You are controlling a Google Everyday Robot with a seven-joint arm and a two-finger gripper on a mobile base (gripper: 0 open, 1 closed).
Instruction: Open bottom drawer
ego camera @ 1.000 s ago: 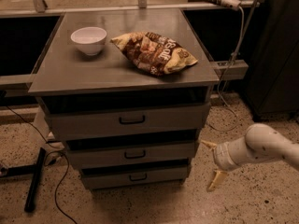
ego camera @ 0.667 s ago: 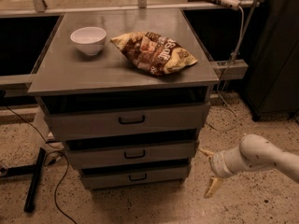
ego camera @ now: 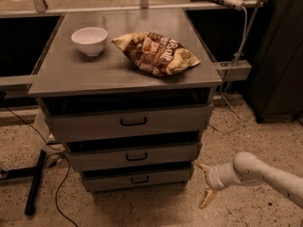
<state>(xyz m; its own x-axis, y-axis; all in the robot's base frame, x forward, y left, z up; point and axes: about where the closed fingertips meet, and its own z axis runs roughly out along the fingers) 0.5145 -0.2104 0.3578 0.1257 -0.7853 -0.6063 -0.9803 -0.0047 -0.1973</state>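
The grey cabinet has three drawers. The bottom drawer (ego camera: 137, 179) is the narrowest, with a small black loop handle (ego camera: 139, 178) at its centre, and its front sits closed. My gripper (ego camera: 203, 182) is low at the right of the cabinet, just off the bottom drawer's right end, on a white arm (ego camera: 265, 174) coming in from the lower right. Its two yellowish fingers (ego camera: 207, 198) are spread apart and hold nothing. It is well to the right of the handle.
The mid drawer (ego camera: 135, 156) and the widest top drawer (ego camera: 130, 122) are above. A white bowl (ego camera: 89, 40) and a chip bag (ego camera: 156, 52) lie on the cabinet top (ego camera: 61, 74). A black stand leg (ego camera: 35, 181) and cables lie on the speckled floor at left.
My gripper and arm have moved lower and left, toward the right end of the bottom drawer. The drawers have not moved.
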